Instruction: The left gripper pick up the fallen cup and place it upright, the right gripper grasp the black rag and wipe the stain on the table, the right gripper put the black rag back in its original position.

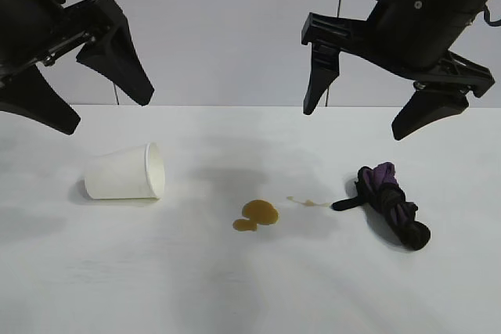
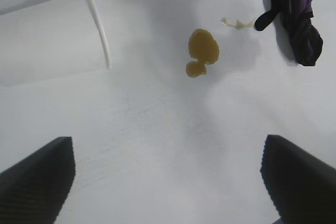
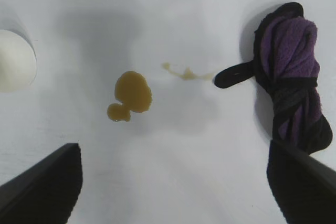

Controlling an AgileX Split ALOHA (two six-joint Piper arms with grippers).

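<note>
Exterior view: the left gripper [image 1: 86,87] and right gripper [image 1: 368,111] hang above the tabletop [image 1: 250,287], both spread wide and empty. The cup [image 1: 125,172] lies on its side at left, the stain [image 1: 257,214] in the middle, the black rag [image 1: 391,202] at right.

Left wrist view: cup [image 2: 50,38], stain [image 2: 202,51] and rag [image 2: 296,17] lie apart.

Right wrist view: the rag's strap [image 3: 233,75] points toward the stain [image 3: 131,95].

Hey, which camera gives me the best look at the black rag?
The right wrist view: the black rag fills its side, purple folds and strap tail clear. The exterior view shows it whole but smaller; the left wrist view catches it in a corner.
</note>
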